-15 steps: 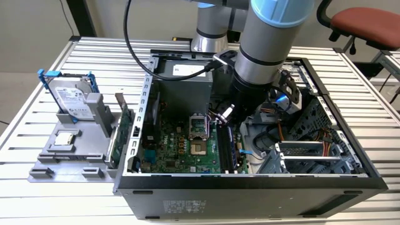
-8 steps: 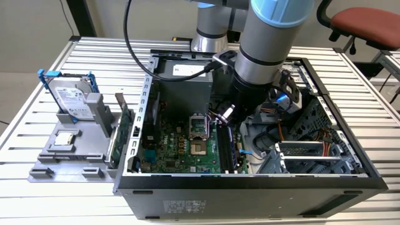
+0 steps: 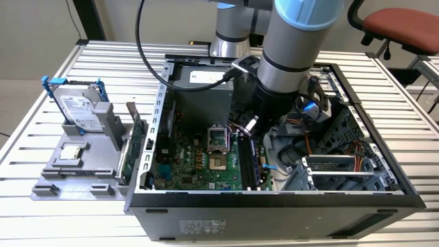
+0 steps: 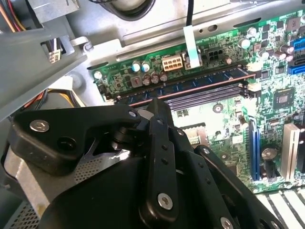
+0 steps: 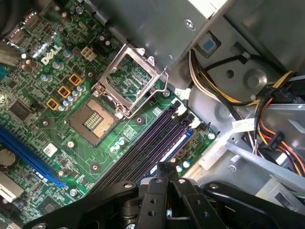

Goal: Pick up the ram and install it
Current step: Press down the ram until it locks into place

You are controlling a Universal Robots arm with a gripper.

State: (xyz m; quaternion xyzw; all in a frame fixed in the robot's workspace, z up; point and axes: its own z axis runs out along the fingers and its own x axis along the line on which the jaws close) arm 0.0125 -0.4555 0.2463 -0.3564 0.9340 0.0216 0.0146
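Note:
The ram (image 4: 200, 82) is a long dark blue-green stick standing on edge in one of the memory slots of the motherboard (image 3: 199, 159), inside the open computer case. In the exterior view the ram (image 3: 248, 162) runs beside the processor socket. My gripper (image 3: 248, 129) hangs low inside the case over the far end of that slot. In both wrist views the black fingertips (image 5: 167, 168) are pressed together with nothing between them, right at the ram's (image 5: 178, 143) top edge. I cannot tell whether my gripper (image 4: 159, 106) touches it.
The open processor socket (image 5: 128, 83) lies beside the slots. Cable bundles (image 5: 267, 129) and drive cages crowd the other side. The case wall (image 3: 274, 206) surrounds the work area. On the exterior view's left, a grey stand (image 3: 75, 175) holds a hard drive (image 3: 77, 110) and a green card (image 3: 135, 136).

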